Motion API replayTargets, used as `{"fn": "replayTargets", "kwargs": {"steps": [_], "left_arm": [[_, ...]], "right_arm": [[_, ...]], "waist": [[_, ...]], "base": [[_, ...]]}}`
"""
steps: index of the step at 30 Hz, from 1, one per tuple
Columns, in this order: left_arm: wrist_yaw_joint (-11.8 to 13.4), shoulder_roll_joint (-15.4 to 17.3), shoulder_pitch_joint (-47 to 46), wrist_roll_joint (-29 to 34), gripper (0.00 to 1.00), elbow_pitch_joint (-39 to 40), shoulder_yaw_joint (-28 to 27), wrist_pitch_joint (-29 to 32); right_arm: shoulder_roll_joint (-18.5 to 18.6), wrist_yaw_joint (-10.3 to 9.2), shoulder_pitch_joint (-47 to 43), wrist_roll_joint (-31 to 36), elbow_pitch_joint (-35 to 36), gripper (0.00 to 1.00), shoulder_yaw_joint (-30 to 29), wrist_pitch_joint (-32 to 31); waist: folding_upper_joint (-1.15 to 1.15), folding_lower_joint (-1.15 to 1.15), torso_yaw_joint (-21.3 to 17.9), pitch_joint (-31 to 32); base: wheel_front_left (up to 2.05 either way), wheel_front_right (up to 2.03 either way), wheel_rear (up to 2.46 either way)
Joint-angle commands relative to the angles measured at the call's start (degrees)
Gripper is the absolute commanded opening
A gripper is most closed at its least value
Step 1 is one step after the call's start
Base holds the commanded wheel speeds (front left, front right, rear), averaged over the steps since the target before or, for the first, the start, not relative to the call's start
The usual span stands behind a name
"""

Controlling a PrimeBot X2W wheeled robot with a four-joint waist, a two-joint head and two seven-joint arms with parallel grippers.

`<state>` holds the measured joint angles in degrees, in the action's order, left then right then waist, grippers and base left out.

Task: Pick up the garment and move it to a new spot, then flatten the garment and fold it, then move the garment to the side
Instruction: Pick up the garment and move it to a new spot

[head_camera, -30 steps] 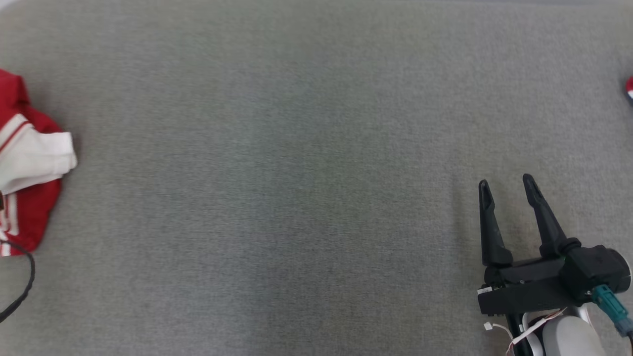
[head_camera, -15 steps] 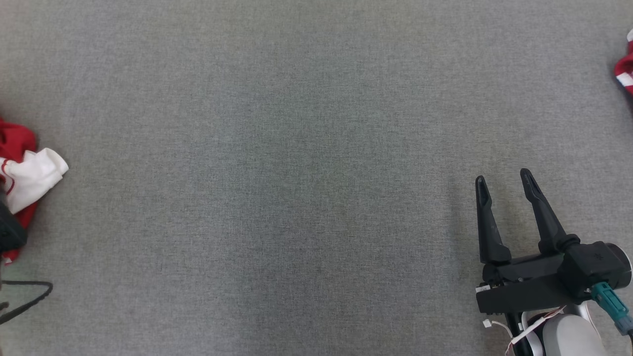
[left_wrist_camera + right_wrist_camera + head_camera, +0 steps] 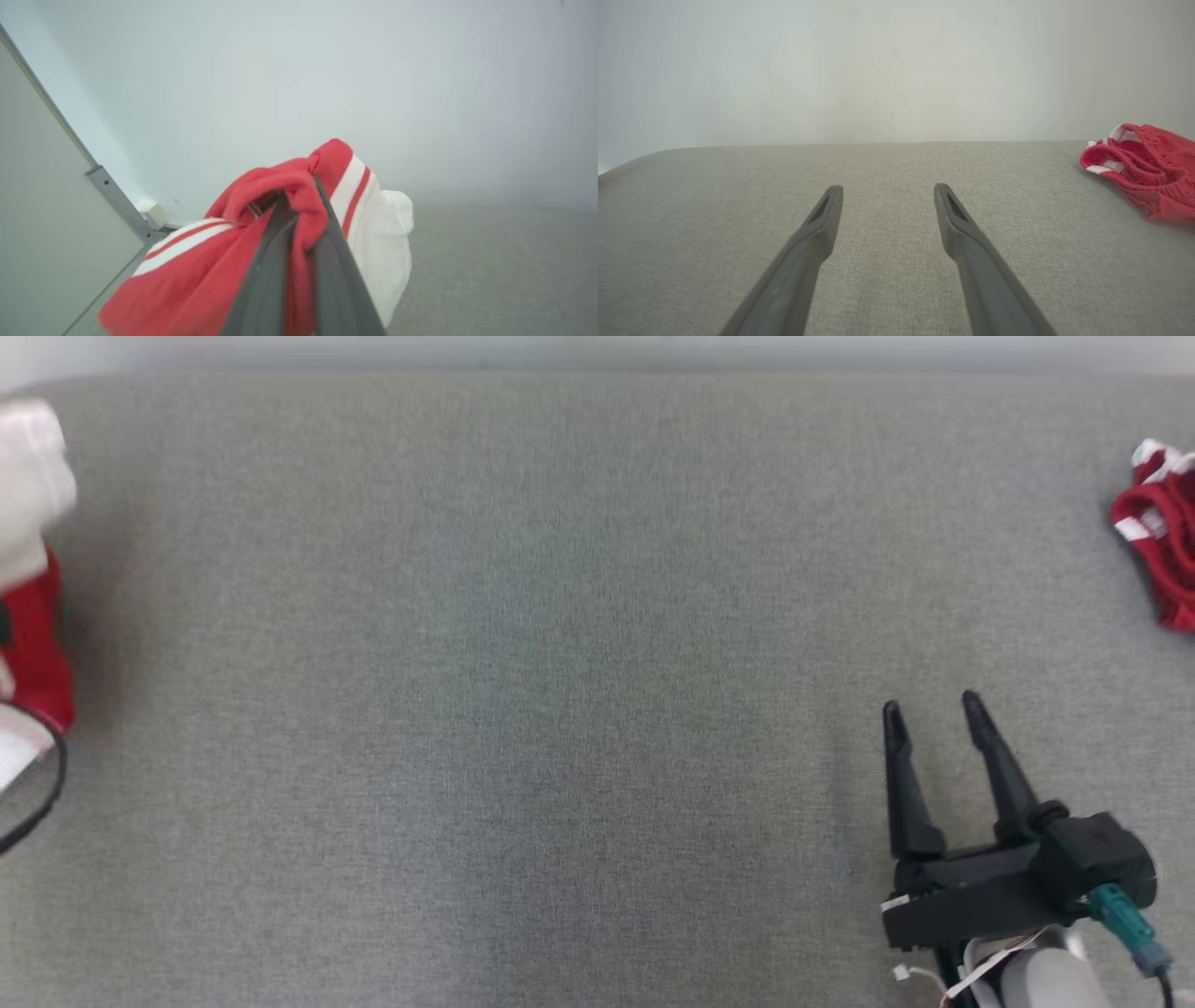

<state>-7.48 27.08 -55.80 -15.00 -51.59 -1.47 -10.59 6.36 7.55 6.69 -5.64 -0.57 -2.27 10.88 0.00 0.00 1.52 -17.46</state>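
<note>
Head view: a wide grey fabric-covered counter (image 3: 560, 663) stretches across the frame. At its far left edge is a bunched red and white striped cloth garment (image 3: 33, 635), blurred, beside a black cable loop (image 3: 51, 784). At lower right, the right end effector (image 3: 932, 705) hovers with its two dark fingers apart, holding nothing. A second red knitted garment (image 3: 1158, 560) lies at the far right edge. Left wrist view: the left end effector (image 3: 299, 200) has its fingers together, clamped on a red fold of the striped garment, which drapes around them, apparently lifted, against a pale wall (image 3: 373, 70). Right wrist view: the spread fingers point across the counter, with the knitted garment off to the right. The step in hand looks like carrying the striped garment to a new spot. It would go best raised so trailing cloth clears the surface, moved smoothly toward the middle, then lowered before letting go
</note>
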Motion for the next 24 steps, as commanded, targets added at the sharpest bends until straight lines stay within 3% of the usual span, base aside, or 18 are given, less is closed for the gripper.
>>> {"fn": "replayTargets", "kwargs": {"steps": [1,14,24], "left_arm": [[0.17,0.41,-1.06,0.76,0.00,1.18,0.43,-0.49],[0.06,-2.05,-5.16,-0.43,0.00,26.40,9.07,6.81],[0.55,-9.91,-5.92,-1.98,0.00,35.19,15.14,12.43]], "right_arm": [[-0.60,-0.15,-0.54,-0.24,-0.34,1.00,0.23,0.54],[-3.00,-0.15,0.26,-3.28,-9.64,1.00,1.53,4.02],[-3.58,-0.15,0.83,-4.83,-11.52,1.00,2.05,4.34]], "waist": [[0.00,0.00,-0.16,2.03],[0.00,0.00,-7.03,7.19],[0.00,0.00,-16.18,8.68]], "base": [[0.00,0.00,0.00],[0.00,0.00,0.00],[0.00,0.00,0.00]]}}
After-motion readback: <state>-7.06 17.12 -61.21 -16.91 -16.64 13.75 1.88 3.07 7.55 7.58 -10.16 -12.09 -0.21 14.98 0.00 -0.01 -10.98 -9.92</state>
